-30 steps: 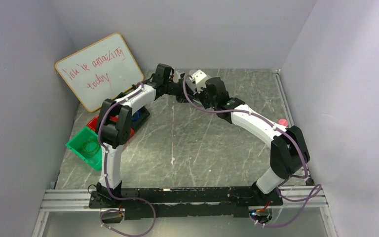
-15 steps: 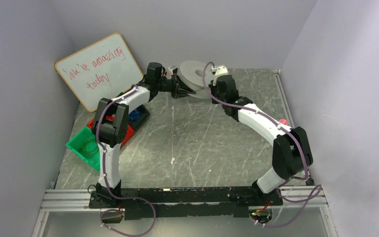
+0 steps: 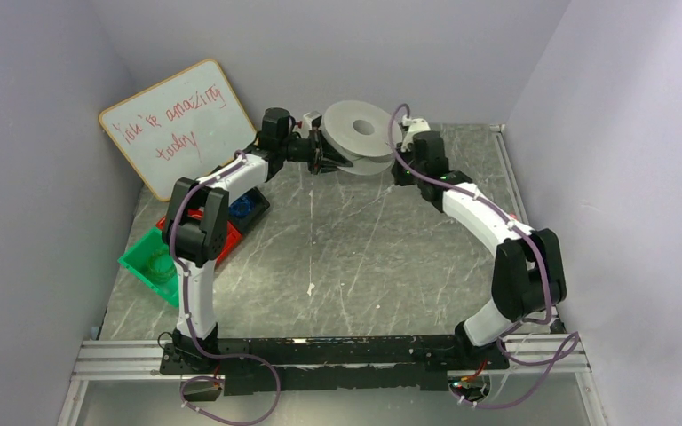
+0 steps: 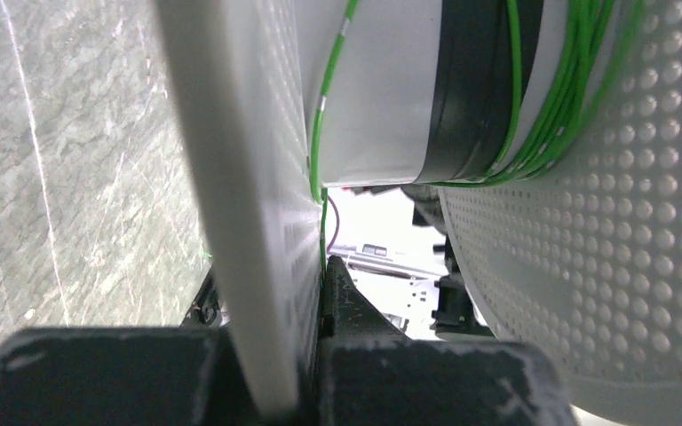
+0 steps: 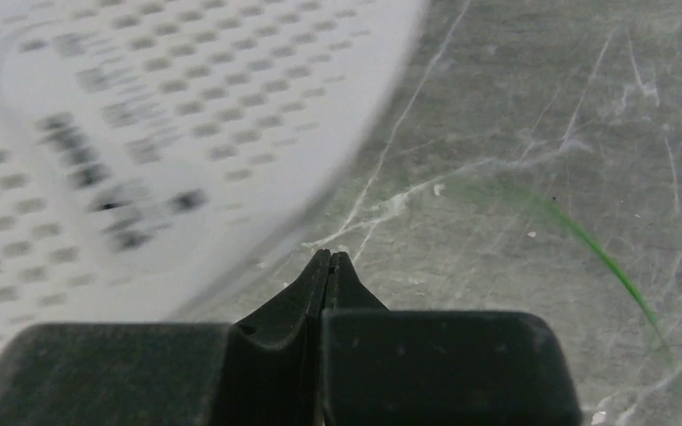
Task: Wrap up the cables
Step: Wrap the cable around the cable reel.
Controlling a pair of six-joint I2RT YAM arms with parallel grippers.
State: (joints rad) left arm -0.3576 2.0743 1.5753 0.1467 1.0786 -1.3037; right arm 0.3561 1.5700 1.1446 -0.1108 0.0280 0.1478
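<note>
Cables [image 4: 514, 80] around spool [image 3: 355, 130] in left hand [image 4: 286, 355]

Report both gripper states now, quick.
left gripper: closed on the spool flange.
right gripper: closed, nothing visible between its fingers; the green cable runs beside it.

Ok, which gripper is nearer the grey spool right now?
Left. The left gripper is clamped on the spool, gripping its flange edge. The right gripper is shut and sits just off the spool's right side, not gripping it.
</note>
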